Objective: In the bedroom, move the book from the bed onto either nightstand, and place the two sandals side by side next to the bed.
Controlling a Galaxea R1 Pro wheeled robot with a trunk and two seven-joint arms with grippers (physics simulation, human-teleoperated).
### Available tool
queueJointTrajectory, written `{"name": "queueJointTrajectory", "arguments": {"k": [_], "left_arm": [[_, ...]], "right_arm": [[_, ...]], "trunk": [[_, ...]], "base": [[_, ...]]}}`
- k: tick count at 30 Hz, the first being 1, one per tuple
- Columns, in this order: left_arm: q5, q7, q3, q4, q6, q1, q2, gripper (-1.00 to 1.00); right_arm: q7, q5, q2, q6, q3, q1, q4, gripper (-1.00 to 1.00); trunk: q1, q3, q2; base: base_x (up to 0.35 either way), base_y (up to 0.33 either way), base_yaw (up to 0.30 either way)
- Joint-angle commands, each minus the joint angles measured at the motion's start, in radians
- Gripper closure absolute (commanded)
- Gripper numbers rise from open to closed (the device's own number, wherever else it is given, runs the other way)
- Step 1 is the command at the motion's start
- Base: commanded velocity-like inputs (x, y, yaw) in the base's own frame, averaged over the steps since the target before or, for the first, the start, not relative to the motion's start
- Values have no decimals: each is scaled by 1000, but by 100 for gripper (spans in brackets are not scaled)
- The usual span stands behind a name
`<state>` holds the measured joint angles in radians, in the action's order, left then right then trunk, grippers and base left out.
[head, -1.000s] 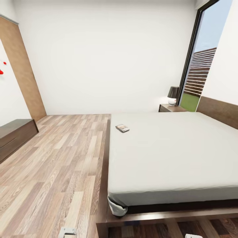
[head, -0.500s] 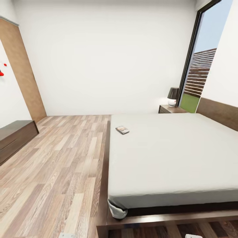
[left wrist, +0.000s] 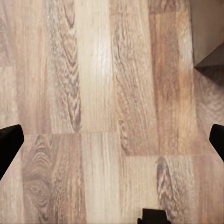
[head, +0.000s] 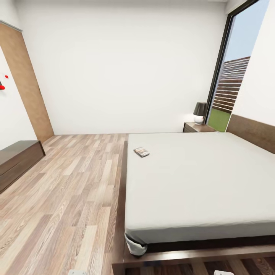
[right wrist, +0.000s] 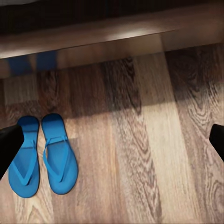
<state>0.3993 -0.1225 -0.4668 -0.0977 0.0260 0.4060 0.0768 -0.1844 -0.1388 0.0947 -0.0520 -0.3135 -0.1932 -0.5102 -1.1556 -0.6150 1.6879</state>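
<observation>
Head view takes in the bedroom, and the bed (head: 198, 179) is our landmark: a dark wooden frame under a smooth pale mattress. The book (head: 141, 152) lies flat on that mattress, close to the bed's floor-side edge and away from the headboard (head: 252, 131). Beyond the bed's far corner stands the nightstand (head: 198, 127), with a dark-shaded lamp (head: 200, 112) on top, right by the tall window (head: 238, 72). Across the plank floor (head: 65, 198) from the bed, a long low bench (head: 17, 160) sits against the wall.

Over to the right wrist view: the two sandals (right wrist: 43, 155) lie side by side, a narrow gap between them, on the floor just off the bed's wooden frame (right wrist: 93, 35). The right gripper (right wrist: 112, 142) has its dark fingertips (right wrist: 9, 144) spread wide apart, nothing between them.

Left wrist view now: the left gripper (left wrist: 112, 142) hangs over bare planks, fingertips (left wrist: 9, 142) likewise spread wide, holding nothing.
</observation>
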Motion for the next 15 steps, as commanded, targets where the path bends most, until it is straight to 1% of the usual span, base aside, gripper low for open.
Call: {"name": "queueJointTrajectory", "arguments": {"k": [1,15], "left_arm": [[9,-3,-9,0,2,0,1,-100],[9,-3,-8,0,6,-1,1,-100]], "right_arm": [[-9,-11,-1,-5,-8,-1,-2,-100],[-9,-10,-1,-5,-9,-1,-1,-100]], "trunk": [[4,2,-7],[58,46,-105]], "base": [[0,0,0],[0,0,0]]}}
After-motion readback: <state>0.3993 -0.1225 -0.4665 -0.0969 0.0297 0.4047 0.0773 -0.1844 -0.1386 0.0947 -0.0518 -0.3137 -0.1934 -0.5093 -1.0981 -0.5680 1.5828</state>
